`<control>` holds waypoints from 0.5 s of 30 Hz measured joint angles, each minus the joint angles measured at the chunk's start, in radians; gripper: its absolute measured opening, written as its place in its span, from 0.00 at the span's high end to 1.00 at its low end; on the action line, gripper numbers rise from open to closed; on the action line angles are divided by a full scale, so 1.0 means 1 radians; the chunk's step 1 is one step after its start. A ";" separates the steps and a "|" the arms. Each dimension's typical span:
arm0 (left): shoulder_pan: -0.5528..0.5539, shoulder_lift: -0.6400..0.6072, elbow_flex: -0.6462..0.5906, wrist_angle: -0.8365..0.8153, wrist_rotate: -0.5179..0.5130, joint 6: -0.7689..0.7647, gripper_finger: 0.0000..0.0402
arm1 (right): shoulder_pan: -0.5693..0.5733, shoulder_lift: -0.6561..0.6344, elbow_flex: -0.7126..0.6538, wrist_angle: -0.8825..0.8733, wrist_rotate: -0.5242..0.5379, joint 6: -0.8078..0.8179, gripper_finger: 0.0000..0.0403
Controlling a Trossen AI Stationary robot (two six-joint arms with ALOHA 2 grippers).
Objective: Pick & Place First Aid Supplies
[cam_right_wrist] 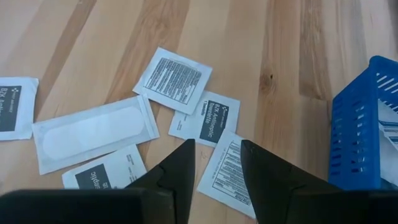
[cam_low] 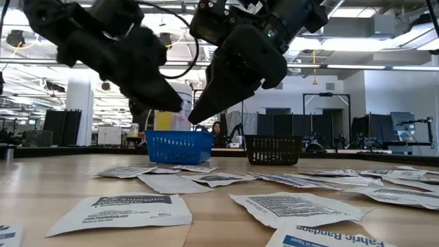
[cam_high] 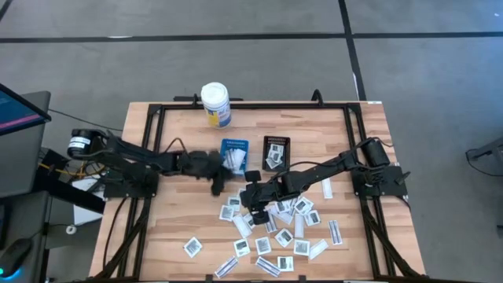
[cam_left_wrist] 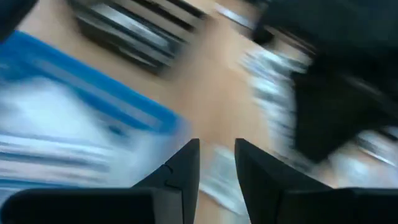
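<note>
**Left arm at the blue tray, right arm lining up on the next packet**

High view: I see my left gripper [cam_high: 222, 174] at centre frame, just below the blue tray [cam_high: 234, 146], which already holds white packets. The black tray [cam_high: 276, 143] sits just right of it. My right gripper [cam_high: 253, 196] hangs a little lower and to the right, at the upper left edge of the scattered first aid supplies [cam_high: 283, 236], which fill the lower middle of the frame. The white bottle [cam_high: 215, 103] stands at upper centre, untouched.

Low view: both grippers hang in the upper half of the frame, above the table, with the blue tray behind them at centre left. Packets lie flat across the foreground.

Left wrist view: the picture is smeared, but my two fingers [cam_left_wrist: 183, 165] at the bottom stand apart with nothing between them. The blue tray is at left.

Right wrist view: my fingers [cam_right_wrist: 180, 168] are spread and empty, with a squarish printed packet [cam_right_wrist: 225, 171] lying just beyond the gap, and the blue tray at the right edge.

I judge the left arm is at the drop stage of a delivery, and the right arm is in its approach. Next I would need to lower the right gripper straight down over that packet and close on one edge, since it lies flat and overlaps a neighbour.
</note>
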 joint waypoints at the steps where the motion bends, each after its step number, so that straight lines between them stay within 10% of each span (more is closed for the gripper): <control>1: -0.035 0.001 0.000 -0.002 0.034 -0.026 0.75 | 0.000 0.000 0.000 -0.004 0.000 0.000 0.70; 15: -0.542 0.006 0.000 -0.010 -0.300 -0.050 0.75 | -0.001 0.030 0.002 0.121 -0.035 0.052 0.70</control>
